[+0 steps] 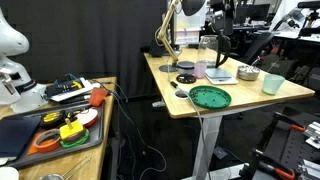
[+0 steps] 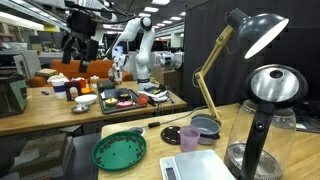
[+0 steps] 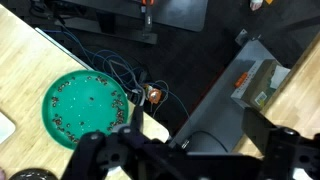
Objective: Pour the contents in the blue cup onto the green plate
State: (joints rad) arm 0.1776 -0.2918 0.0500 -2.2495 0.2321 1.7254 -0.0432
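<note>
The green plate [image 1: 210,97] lies near the table's front edge and also shows in an exterior view [image 2: 120,151] and in the wrist view [image 3: 85,108]. The contents [image 3: 70,112] lie as small dark bits scattered over the plate. The blue cup [image 1: 272,83] stands upright on the table, apart from the plate, near the table's side edge. My gripper [image 2: 82,47] hangs high above the table, open and empty. In the wrist view its dark fingers [image 3: 190,160] spread wide, off to the side of the plate, over the table edge and floor.
A grey metal bowl [image 1: 247,74], a tall clear jug [image 1: 218,50], a pink cup [image 1: 201,70] and small black discs [image 1: 185,79] stand behind the plate. A desk lamp [image 2: 250,35] leans over the table. Cables [image 3: 125,72] lie on the floor. A second, cluttered table [image 1: 60,115] stands nearby.
</note>
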